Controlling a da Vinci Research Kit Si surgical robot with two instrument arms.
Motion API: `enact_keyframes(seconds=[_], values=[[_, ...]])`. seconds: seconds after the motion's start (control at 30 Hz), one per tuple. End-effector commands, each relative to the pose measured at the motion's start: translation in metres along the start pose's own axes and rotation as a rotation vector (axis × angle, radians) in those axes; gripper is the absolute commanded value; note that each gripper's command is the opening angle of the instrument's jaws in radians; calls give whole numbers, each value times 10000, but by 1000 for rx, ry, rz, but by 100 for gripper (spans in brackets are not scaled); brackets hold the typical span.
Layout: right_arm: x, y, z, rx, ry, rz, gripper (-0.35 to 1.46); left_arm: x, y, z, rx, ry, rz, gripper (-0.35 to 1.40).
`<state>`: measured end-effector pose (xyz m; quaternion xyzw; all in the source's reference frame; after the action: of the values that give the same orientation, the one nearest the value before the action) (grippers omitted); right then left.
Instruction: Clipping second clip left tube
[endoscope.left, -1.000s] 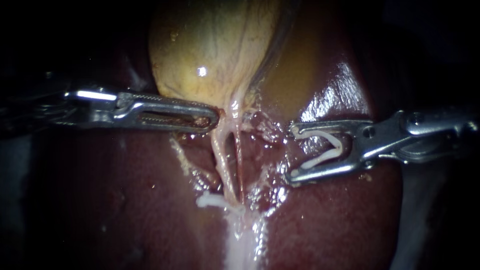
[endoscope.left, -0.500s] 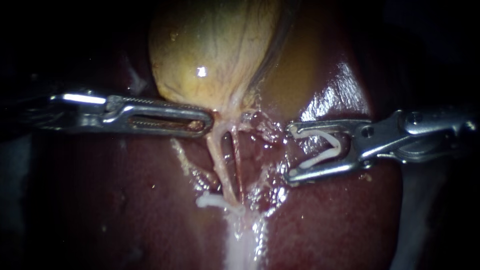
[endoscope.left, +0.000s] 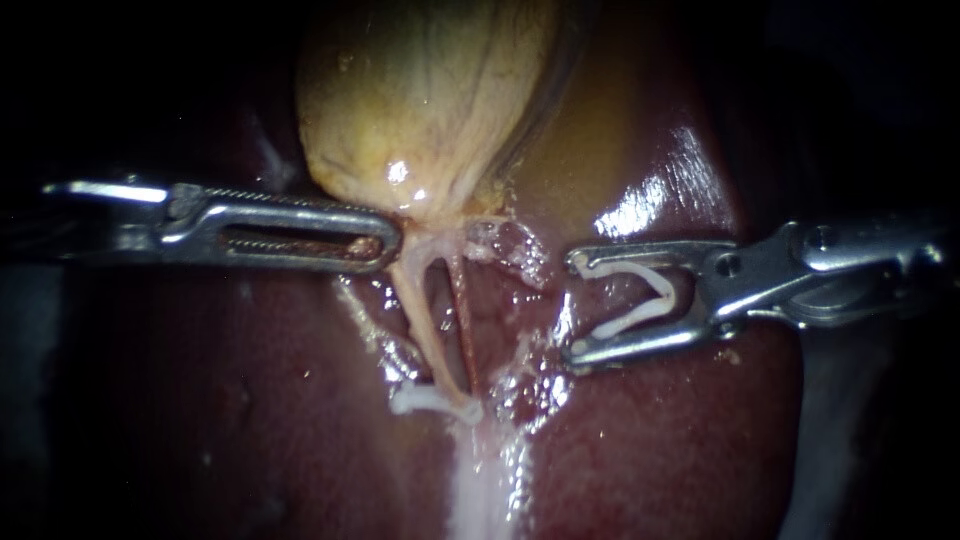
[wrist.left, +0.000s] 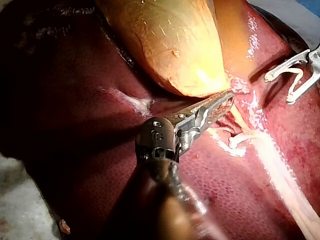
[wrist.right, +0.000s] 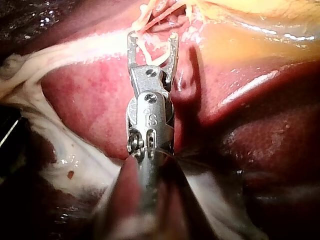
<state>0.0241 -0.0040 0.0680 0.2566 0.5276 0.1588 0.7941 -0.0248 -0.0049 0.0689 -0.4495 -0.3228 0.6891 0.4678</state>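
The yellow gallbladder lies on the dark red liver. Under its neck run two tubes: the pale left tube and a thin reddish right tube. A white clip sits across the left tube's lower end. My left instrument is shut on tissue at the gallbladder neck, and the left wrist view shows its jaws under the gallbladder. My right instrument stands right of the tubes, apart from them. Its jaws stand wide apart and carry a white clip, also seen in the right wrist view.
A broad whitish band runs down from the tubes' lower end. Wet frayed tissue lies between the tubes and the right instrument's jaws. Beyond the liver the surroundings are dark.
My left instrument has drawn left with the gallbladder neck tissue, so the tubes now lean left and are stretched. My right instrument with its clip has edged slightly left.
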Motion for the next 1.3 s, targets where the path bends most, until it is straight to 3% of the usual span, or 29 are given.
enact_keyframes(seconds=[0.03,0.53,0.83,1.3], values=[[0,-1,4,2,-1,-1,50,0,0,0,-1,0,1,-35],[-34,-19,113,53,-1,14,50,0,-1,2,0,0,1,-35],[-49,-12,143,54,-12,33,50,0,2,4,1,1,1,-35],[-57,-20,176,83,-17,59,48,0,3,8,3,2,2,-35]])
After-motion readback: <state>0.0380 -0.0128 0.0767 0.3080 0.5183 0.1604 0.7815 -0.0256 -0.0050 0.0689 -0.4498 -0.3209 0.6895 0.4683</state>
